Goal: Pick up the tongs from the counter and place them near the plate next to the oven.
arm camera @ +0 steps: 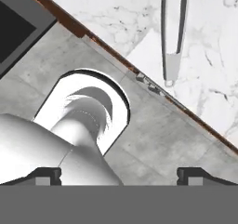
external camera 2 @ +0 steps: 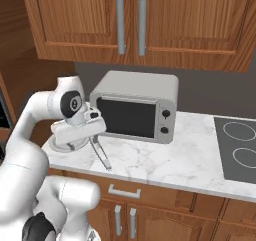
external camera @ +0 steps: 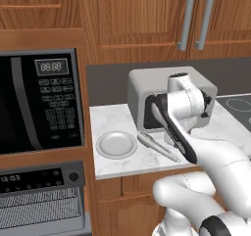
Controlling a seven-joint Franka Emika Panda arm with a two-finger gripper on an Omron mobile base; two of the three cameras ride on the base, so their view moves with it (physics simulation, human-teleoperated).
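The tongs (external camera: 158,146) lie flat on the counter (external camera: 117,120), just beside the plate (external camera: 116,145) at its 3 o'clock. A toaster oven (external camera: 152,95) stands behind them at 12 o'clock, the oven (external camera: 39,100) beyond the plate at 9 o'clock. The gripper (arm camera: 119,175) is above them, jaws spread and empty.

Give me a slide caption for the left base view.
Tongs lie on the marble counter beside the plate, right of the oven, before a toaster oven.
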